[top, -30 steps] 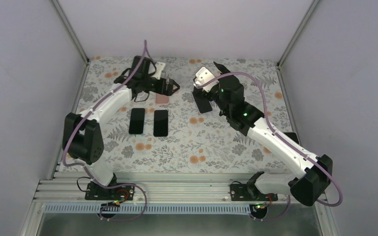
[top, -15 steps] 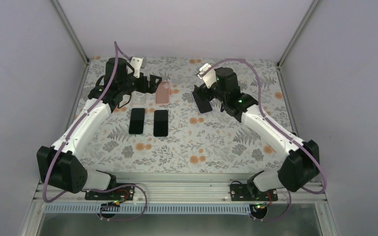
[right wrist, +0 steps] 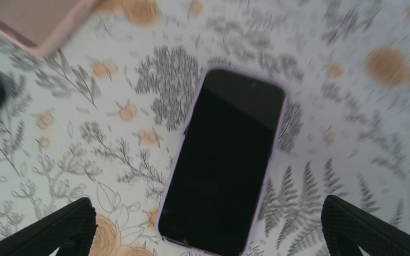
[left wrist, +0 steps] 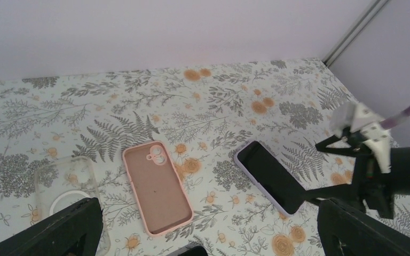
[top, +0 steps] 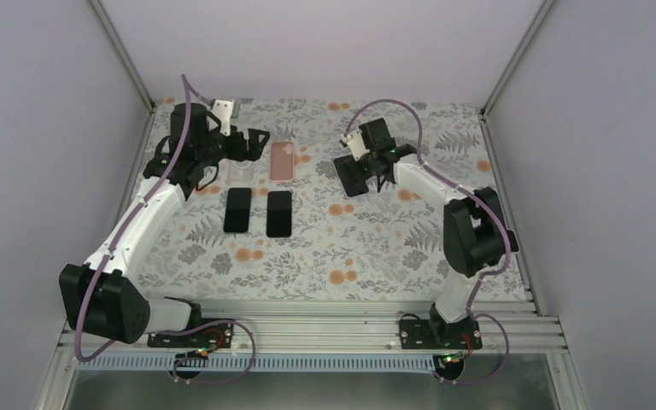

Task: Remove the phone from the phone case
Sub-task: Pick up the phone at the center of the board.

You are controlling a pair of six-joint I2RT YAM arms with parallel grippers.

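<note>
Right end effector: I saw it spread above the phone.
Left end effector: was spread too.
Phone edges: had bare surface all round.

The left arm stretches out long toward the far left side, and the left pincer is aimed rightward with its fingers spread wide. The right arm folds at a raised elbow, forearm reaching to the far left. The right pincer points downward, fingers likewise wide apart.

Top cam: high at near edge, covers whole floral-patterned desk. Left wrist: oblique, farther out. Right wrist: close, straight down. All share black-screened phone in lilac case.
</note>
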